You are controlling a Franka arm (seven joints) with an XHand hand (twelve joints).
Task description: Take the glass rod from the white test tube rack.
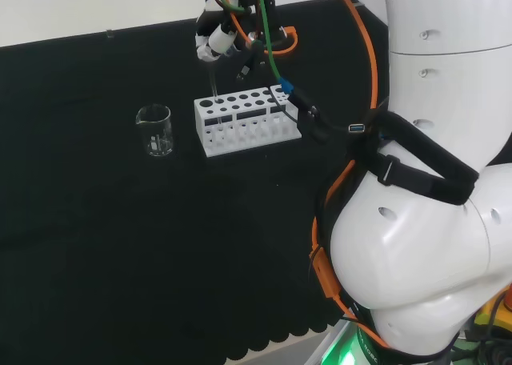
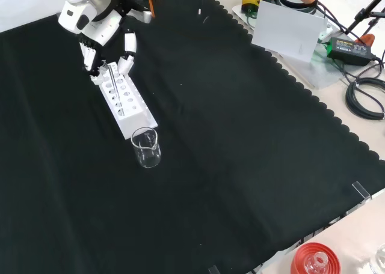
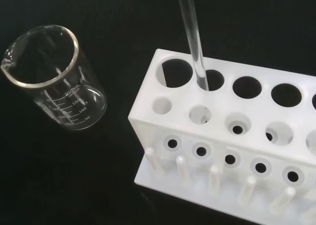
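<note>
At the upper left of the front view, the glass rod is seen pinched in the fingers of the hand, its tip still inside a hole of the white rack; a tilted pull could jam it or drag the rack toward the beaker.

Beaker scale: white graduation marks run up the clear glass wall, with the figures 50, 100 and 150 legible in the wrist view.
Beaker top marking: a line of small print above the scale, too faint to read.
Rack: unmarked.
</note>
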